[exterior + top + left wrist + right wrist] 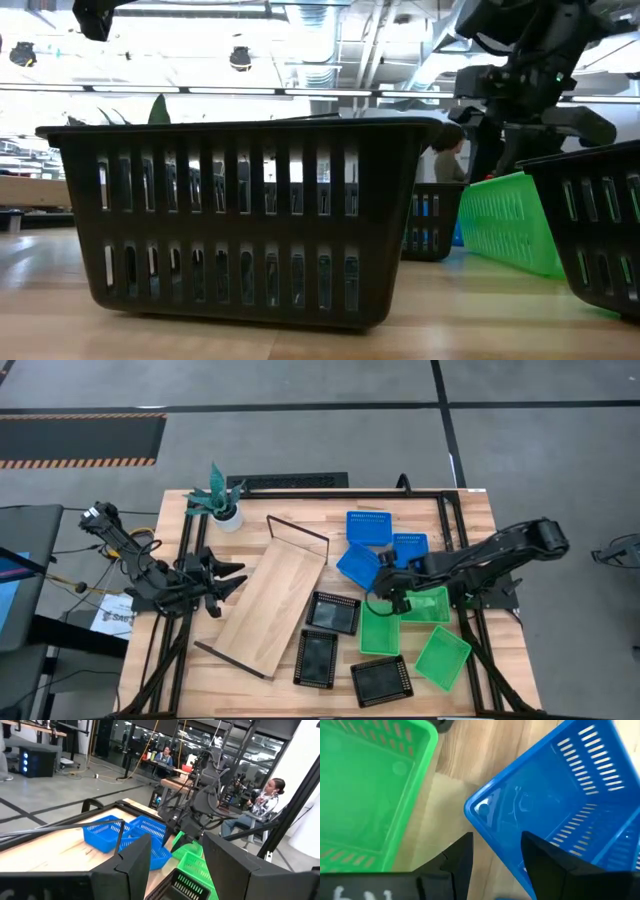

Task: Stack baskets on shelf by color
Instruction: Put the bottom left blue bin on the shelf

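My right gripper [384, 589] hangs just over the near corner of the tilted blue basket [358, 565], fingers parted with the basket's rim running between them — nothing clasped yet. In the right wrist view that corner [482, 807] sits directly ahead of my fingertips, with a green basket [365, 795] just beside it. The shelf [270, 598] lies well apart toward my left arm, its long axis slanting across the tabletop [460, 530], and it carries no baskets. My left gripper [222, 582] waits open by the shelf's edge — nearer the shelf, farther from the baskets
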Robot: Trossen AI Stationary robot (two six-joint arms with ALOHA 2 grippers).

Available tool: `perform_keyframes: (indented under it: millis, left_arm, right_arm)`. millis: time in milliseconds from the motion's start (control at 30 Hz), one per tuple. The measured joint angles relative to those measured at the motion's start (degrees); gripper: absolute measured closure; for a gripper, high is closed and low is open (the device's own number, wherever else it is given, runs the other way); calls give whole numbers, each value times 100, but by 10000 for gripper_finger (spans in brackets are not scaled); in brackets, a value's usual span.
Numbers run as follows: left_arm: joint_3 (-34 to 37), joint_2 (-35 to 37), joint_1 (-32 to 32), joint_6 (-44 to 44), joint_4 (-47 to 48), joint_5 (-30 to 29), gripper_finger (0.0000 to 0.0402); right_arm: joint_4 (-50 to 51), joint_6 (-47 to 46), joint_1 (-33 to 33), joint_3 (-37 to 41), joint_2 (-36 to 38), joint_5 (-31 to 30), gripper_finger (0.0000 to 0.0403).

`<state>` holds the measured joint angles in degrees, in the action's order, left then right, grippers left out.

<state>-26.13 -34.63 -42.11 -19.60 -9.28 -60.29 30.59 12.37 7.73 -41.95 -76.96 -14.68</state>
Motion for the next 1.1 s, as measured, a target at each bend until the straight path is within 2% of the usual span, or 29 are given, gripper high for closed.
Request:
perform_keyframes:
  millis: [300,400,533,767,1000,1100]
  left_arm:
    - [0,0,0,27,-2,-4,232]
    - [0,0,0,25,-2,-7,232]
    - [0,0,0,3,-3,-7,232]
    - [0,0,0,-4,-4,-11,232]
    - [0,0,0,-8,-4,-11,232]
    - [0,1,0,-10,-4,-11,232]
  right_arm:
    - [46,254,-183,0,-512,-9,219]
    - [25,272,-226,0,-678,-42,240]
    - [10,277,-225,1,-668,-117,289]
    - [55,272,-221,2,-224,-225,389]
    - [154,-108,-153,-93,412,-456,387]
    - [235,-187,30,-398,678,-892,395]
